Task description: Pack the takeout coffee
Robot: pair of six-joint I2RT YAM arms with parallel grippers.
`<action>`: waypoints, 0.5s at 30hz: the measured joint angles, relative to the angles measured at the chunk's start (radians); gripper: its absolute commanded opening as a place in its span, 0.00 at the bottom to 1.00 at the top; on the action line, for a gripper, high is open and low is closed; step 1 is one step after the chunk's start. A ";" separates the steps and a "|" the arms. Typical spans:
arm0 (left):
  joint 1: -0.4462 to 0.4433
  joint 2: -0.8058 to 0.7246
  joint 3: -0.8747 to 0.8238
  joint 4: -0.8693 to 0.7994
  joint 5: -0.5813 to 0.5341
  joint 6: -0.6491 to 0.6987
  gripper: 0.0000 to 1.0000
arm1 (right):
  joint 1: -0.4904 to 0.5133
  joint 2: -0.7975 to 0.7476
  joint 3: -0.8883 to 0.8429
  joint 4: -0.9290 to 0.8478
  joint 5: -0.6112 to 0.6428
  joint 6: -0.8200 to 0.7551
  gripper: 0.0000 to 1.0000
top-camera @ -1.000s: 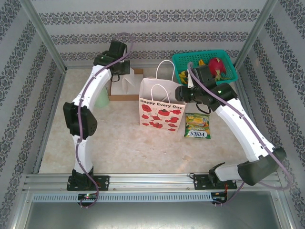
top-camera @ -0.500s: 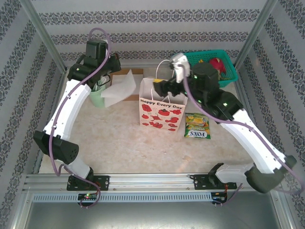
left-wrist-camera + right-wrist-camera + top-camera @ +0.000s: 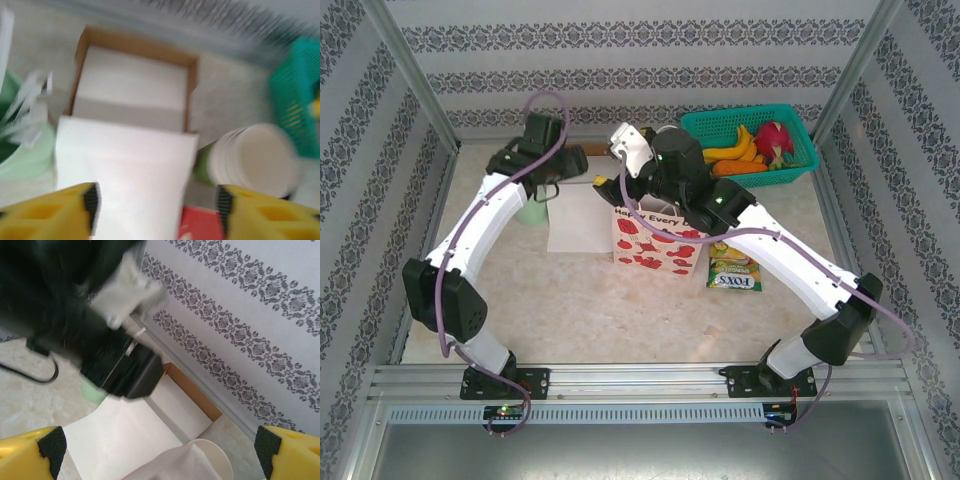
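**Yellow fingers apart on both grippers, far-left table area**

1. On the left gripper (image 3: 156, 204), the two yellow fingers (image 3: 50, 212) stand apart with nothing clamped between them. In the left wrist view, a white paper sheet (image 3: 125, 170) lies flat directly below the gap.

2. Just beyond the sheet, on its far side, sits an open cardboard box (image 3: 136, 44) with white contents. A mint-green holder (image 3: 27, 155) with white straws (image 3: 27, 97) stands left of the sheet. A lidless stack of paper cups (image 3: 255, 157), green outside and cream inside, sits right of the sheet. This view is blurred, so it cannot be told whether the stack is upright or tilted.

3. On the right gripper (image 3: 160, 450), the fingers with their black pads (image 3: 52, 445) are spread wide and hold nothing. The gripper faces the far-left corner, with the black wrist of the left arm (image 3: 115, 360) just ahead of it.

4. From above, the right arm reaches leftward across the paper gift bag (image 3: 660, 245) and covers its mouth. A FOXS candy packet (image 3: 734, 270) lies just right of the bag. A teal basket (image 3: 750, 113) at the far right holds bananas (image 3: 730, 150) and a red fruit (image 3: 775, 138).

5. The position of the takeout coffee cannot be told.
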 measured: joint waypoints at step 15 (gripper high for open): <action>-0.008 0.196 -0.356 0.206 0.043 0.125 1.00 | 0.000 -0.144 -0.147 0.029 0.117 0.061 0.98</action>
